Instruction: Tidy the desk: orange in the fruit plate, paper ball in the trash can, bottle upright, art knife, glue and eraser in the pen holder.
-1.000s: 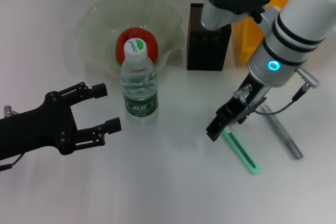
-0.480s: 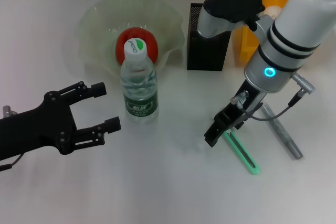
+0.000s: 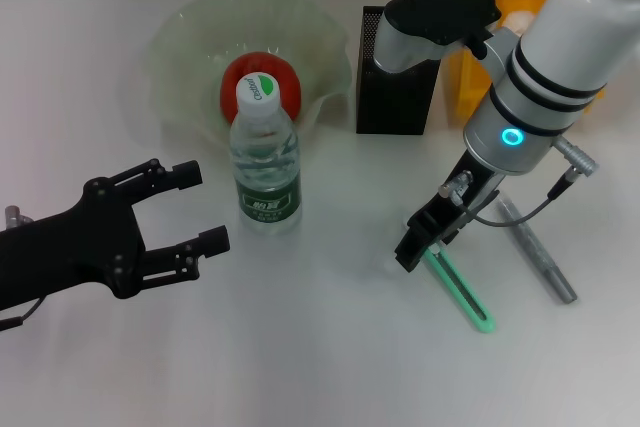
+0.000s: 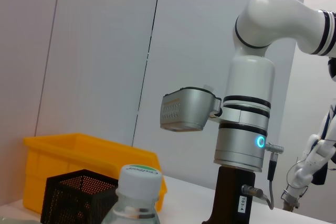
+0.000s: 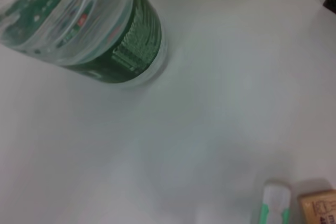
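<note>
Surface [image 3: 320, 367]: a plain white desk top seen from above, carrying everything below.
Bottle [image 3: 266, 152]: a clear water bottle with a green label and white cap, standing upright near the middle of the surface, just in front of the fruit plate. The right wrist view shows its lower body and label up close.
Orange [image 3: 262, 82]: a reddish-orange fruit lying inside the fruit plate, partly hidden behind the bottle cap.
Fruit plate [image 3: 180, 37]: a pale, translucent wavy-rimmed bowl toward the far edge of the surface.
Pen holder [image 3: 395, 92]: a black mesh box standing upright toward the far edge, beside the fruit plate on its right.
Yellow bin [image 3: 465, 67]: a yellow plastic crate behind and to the right of the pen holder, largely hidden by the right arm.
Art knife [image 3: 460, 292]: a slim green and white tool lying flat on the surface toward the right edge, its far end under the right gripper.
Grey pen [image 3: 540, 257]: a grey stick-like object lying flat, just to the right of the art knife.
Left gripper [image 3: 205, 207]: black, raised well above the surface near the left edge, fingers spread apart and holding nothing, pointing toward the bottle but apart from it.
Right gripper [image 3: 420, 242]: black, pointing down at the far end of the art knife; its fingers are apart.
</note>
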`<action>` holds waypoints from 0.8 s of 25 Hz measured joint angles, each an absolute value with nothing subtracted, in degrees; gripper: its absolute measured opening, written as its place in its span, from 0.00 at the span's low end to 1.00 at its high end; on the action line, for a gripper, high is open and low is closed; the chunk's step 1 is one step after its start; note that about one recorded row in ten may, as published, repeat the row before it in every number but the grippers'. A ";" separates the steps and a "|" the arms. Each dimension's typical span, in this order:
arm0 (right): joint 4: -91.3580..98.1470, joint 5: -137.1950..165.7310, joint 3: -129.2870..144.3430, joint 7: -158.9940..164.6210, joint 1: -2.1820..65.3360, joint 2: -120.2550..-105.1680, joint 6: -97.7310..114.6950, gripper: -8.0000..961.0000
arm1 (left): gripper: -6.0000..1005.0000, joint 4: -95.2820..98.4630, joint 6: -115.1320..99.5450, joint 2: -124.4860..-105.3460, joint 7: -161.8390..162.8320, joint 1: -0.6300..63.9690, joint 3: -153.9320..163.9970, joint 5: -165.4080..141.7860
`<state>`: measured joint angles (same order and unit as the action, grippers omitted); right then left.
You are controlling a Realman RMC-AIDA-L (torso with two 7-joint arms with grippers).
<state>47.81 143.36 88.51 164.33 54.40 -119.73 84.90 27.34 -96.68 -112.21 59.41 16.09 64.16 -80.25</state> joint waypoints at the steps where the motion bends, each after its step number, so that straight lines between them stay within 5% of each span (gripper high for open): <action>1: 47.81 143.39 88.51 164.25 54.41 -119.72 84.90 0.76 | 0.84 27.34 -96.68 -112.21 59.41 16.09 64.16 -80.25; 3: 47.80 143.46 88.52 164.15 54.56 -119.71 84.91 0.76 | 0.84 27.34 -96.68 -112.23 59.40 16.04 64.17 -80.25; 9: 47.51 143.88 90.74 164.19 55.15 -119.62 84.48 0.51 | 0.84 27.05 -96.67 -112.32 59.12 15.99 64.39 -80.24; 20: 47.46 145.11 91.23 164.60 55.67 -119.68 84.19 0.37 | 0.84 26.89 -96.45 -112.33 58.72 15.91 64.40 -80.24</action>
<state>47.46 145.11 91.23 164.60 55.67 -119.68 84.19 26.89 -96.45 -112.33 58.72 15.91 64.40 -80.24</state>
